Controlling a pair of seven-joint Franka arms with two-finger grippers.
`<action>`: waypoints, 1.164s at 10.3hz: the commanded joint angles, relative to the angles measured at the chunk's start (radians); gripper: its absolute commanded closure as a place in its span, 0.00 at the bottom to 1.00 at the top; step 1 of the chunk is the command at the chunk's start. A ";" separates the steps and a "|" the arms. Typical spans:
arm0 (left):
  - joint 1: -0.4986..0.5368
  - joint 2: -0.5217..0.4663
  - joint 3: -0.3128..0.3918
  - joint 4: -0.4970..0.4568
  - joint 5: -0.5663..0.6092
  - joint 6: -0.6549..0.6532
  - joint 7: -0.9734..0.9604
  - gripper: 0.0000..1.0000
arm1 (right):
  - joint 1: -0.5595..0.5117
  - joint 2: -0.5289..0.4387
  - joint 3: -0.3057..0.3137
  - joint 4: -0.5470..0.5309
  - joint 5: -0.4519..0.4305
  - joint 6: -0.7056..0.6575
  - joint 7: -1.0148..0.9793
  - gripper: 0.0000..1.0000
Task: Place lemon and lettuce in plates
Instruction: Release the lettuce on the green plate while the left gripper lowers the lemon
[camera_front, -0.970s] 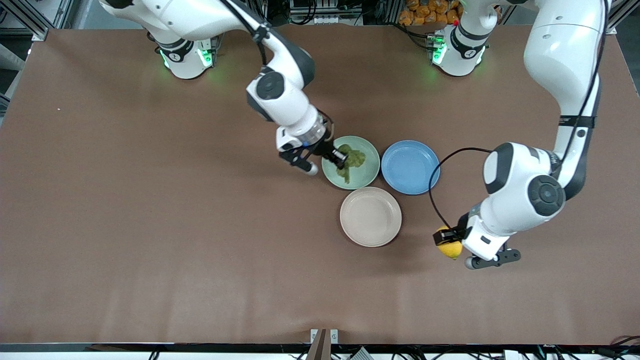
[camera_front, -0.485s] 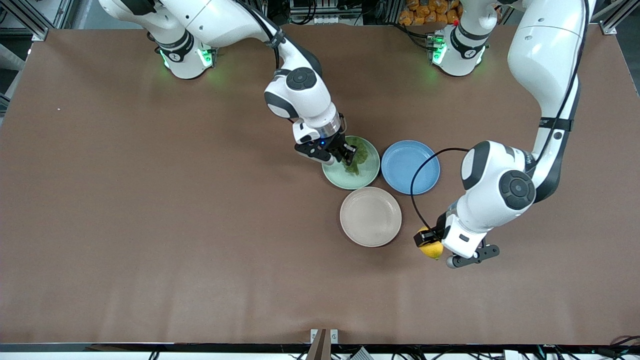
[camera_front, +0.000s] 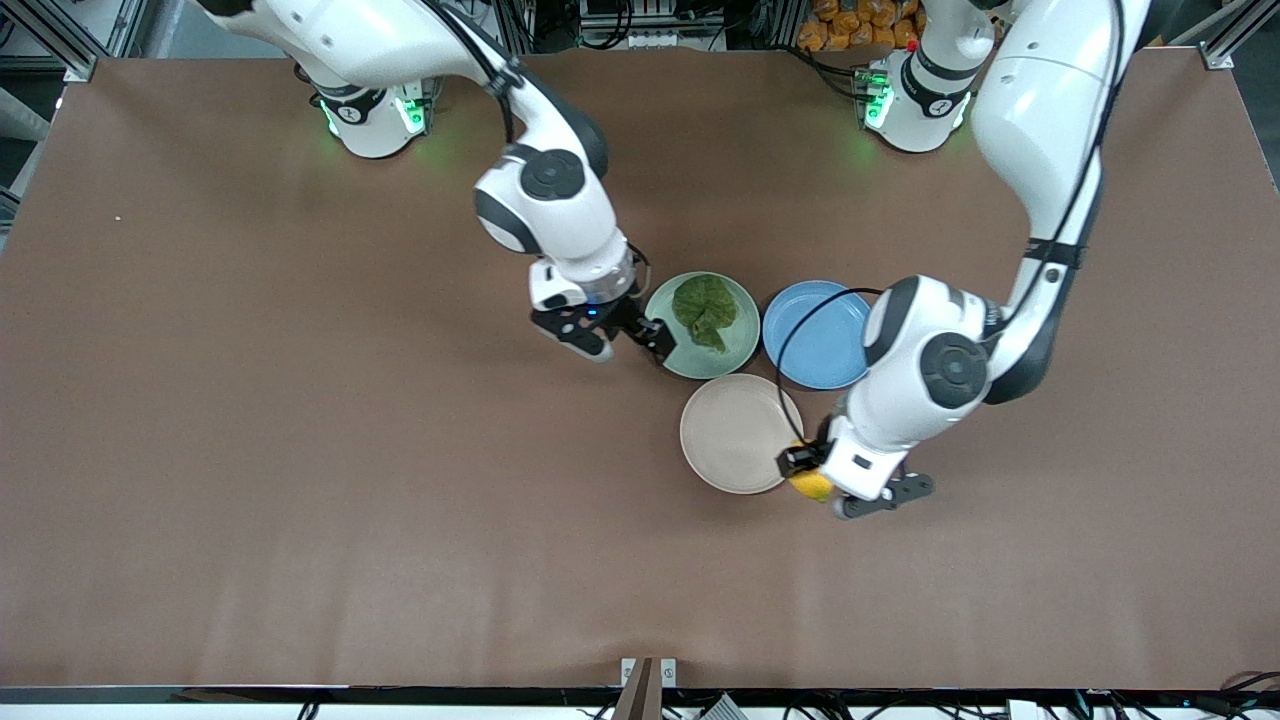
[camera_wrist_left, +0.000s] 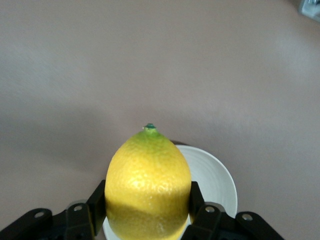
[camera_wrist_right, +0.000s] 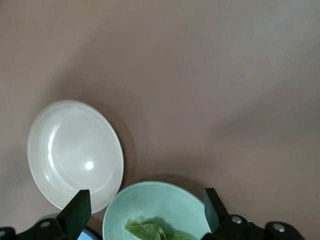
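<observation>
Three round shallow matte plates cluster mid-surface on the brown surface (camera_front: 250, 450). The pale mint green plate (camera_front: 738, 352) lies toward my right arm's end. The blue plate (camera_front: 815, 345) sits just beside it toward my left arm's end. The beige-cream plate (camera_front: 725, 440) lies nearer the front camera than both. The rims are close; whether they touch I cannot tell.

The dark green wrinkly lettuce leaf (camera_front: 705, 308) lies in the mint plate, free of any grip. The right wrist view shows its pale edge (camera_wrist_right: 147, 231) inside that plate (camera_wrist_right: 165, 202), with the beige-cream plate (camera_wrist_right: 75, 150) alongside.

My right end effector (camera_front: 640, 335) hangs over the mint plate's rim on the side toward my right arm's end. Its fingers (camera_wrist_right: 77, 212) are spread wide and hold nothing. The lettuce is apart from them.

My left end effector (camera_front: 805, 470) is clamped on the small oval bright yellow lemon (camera_front: 812, 485), one finger on each flank. In the left wrist view the lemon (camera_wrist_left: 148, 187) fills the gap between the fingers (camera_wrist_left: 95, 205), green-tipped end pointing away from the wrist. It hangs over the beige-cream plate's edge (camera_wrist_left: 215, 175), on the side toward my left arm's end. The plate's middle is bare. My own wrist body hides much of the lemon from the front camera.
</observation>
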 joint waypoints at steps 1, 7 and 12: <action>-0.069 0.038 0.015 -0.001 0.056 0.024 -0.109 1.00 | -0.089 -0.179 0.028 -0.056 0.146 -0.134 -0.169 0.00; -0.066 0.032 0.015 -0.032 0.087 0.011 -0.123 0.00 | -0.178 -0.381 -0.315 0.112 0.454 -0.780 -1.094 0.00; 0.087 -0.086 0.008 -0.050 0.063 -0.048 -0.144 0.00 | -0.190 -0.451 -0.517 0.126 0.282 -0.889 -1.515 0.00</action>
